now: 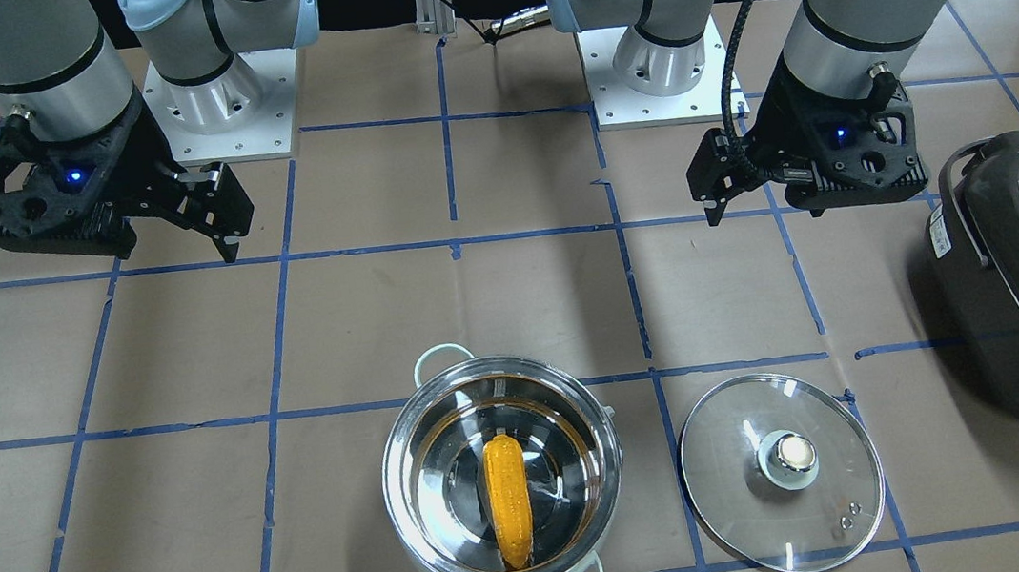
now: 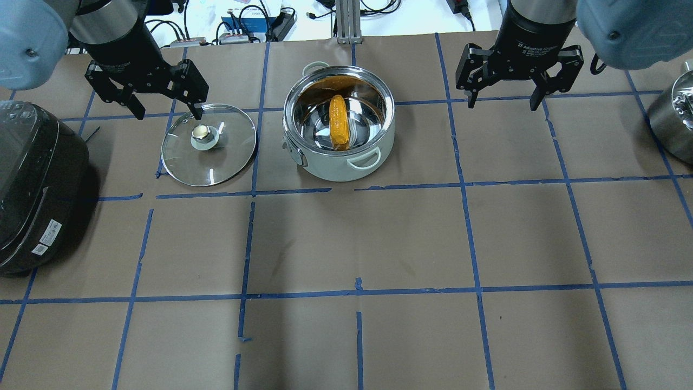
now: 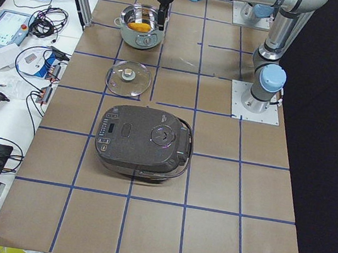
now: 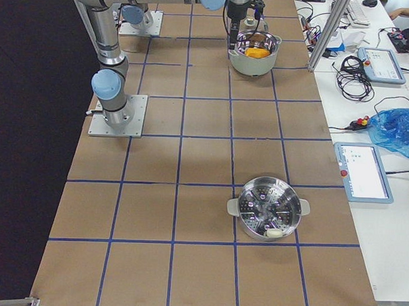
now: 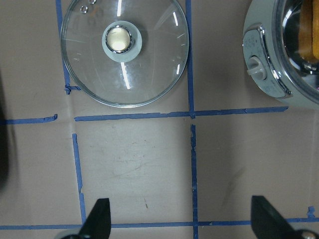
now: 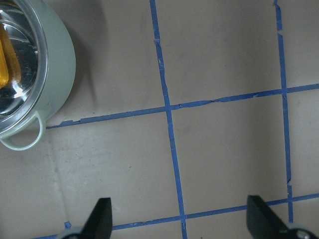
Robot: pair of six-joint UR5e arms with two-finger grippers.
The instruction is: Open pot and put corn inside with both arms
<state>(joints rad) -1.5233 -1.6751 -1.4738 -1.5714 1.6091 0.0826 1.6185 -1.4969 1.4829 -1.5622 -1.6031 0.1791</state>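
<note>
Ahead of our wide-open, empty left gripper [image 2: 169,115] and right gripper [image 2: 503,103], corn [image 2: 339,122] sits in the pot [image 2: 335,165]; a careless left sweep could knock the lid [image 2: 227,154] before its fingers [image 5: 99,218].

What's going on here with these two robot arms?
Nothing is being held right now. The shiny steel pot with pale handles stands open, and the small yellow-orange toy corn cob lies inside it. Its clear glass lid lies flat beside the pot. The left gripper and right gripper both hang open and empty.
</note>
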